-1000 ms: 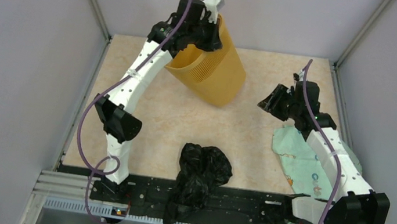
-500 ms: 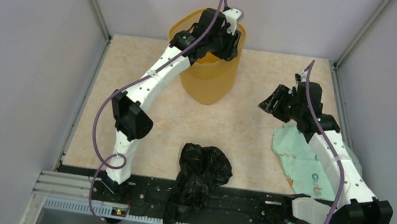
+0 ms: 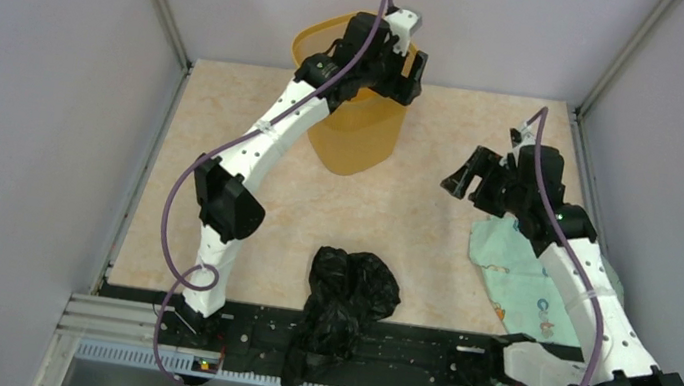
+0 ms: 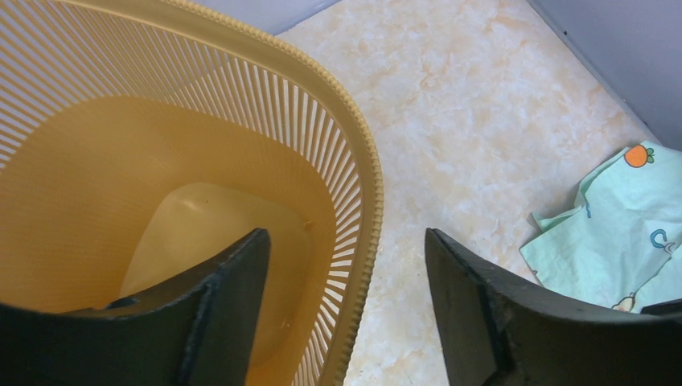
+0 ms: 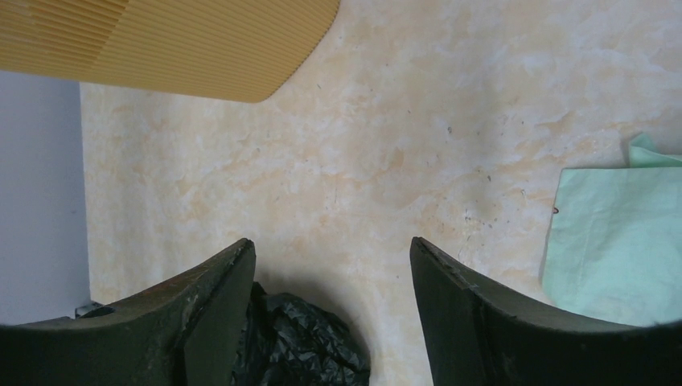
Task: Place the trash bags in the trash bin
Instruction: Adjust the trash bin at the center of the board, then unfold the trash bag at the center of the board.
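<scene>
As spread left end effector (image 4: 346, 241) straddles its rim, trash bin (image 3: 355, 141) part-hidden; right end effector (image 5: 330, 241) spread.

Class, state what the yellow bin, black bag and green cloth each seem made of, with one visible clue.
Trash bin: probably moulded plastic, smooth mustard; fine even slats. Trash bag: thin glossy plastic film; crinkles catch light. Cloth: likely printed fabric, matt; soft folds.

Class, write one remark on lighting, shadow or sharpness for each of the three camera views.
Top external: even, soft light, little shadow; faint sheen on the trash bag. Left wrist: trash bin slots sharp, near fingers dark and featureless. Right wrist: soft shadow on the table beside the trash bag, whose crinkles glint.
</scene>
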`<state>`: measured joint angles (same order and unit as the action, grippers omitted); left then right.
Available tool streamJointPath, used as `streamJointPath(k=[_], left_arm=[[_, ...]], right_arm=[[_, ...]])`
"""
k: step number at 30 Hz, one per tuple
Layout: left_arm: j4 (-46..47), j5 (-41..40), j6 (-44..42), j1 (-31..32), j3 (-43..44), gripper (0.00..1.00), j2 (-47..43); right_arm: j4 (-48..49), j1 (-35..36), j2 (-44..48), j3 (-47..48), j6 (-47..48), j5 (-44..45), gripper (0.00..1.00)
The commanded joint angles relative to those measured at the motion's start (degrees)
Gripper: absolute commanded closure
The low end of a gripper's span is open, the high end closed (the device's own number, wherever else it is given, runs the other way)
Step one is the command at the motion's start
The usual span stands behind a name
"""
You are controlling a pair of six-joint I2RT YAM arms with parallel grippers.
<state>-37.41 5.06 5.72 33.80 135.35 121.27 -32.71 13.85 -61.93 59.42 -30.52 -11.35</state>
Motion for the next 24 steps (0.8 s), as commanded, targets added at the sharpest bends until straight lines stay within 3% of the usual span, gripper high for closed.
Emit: streamJointPath(k=[1, 3, 14, 20, 24], left_arm=[[3.0, -0.6, -0.4, 0.3, 2.6, 0.06, -2.2], [2.8, -1.0, -0.2, 0.2, 2.6, 0.01, -3.3], [0.7, -0.2, 3.8, 0.4, -6.8, 0.01, -17.5], [2.1, 0.3, 9.1, 2.8, -27.3, 0.01, -32.0], [3.0, -0.8, 14.7, 5.5, -42.6, 0.01, -42.7]], right_arm=[[-2.6, 5.2, 3.7, 3.1, 2.2, -0.7, 0.23], [-3.8, 10.7, 5.0, 2.5, 2.2, 2.9, 0.21], [-3.4, 36.2, 6.4, -3.6, -2.6, 12.9, 0.2], [1.1, 49.3, 5.5, -6.8, -6.4, 19.0, 0.21], [6.4, 52.6, 5.2, -10.7, -8.0, 13.6, 0.21]])
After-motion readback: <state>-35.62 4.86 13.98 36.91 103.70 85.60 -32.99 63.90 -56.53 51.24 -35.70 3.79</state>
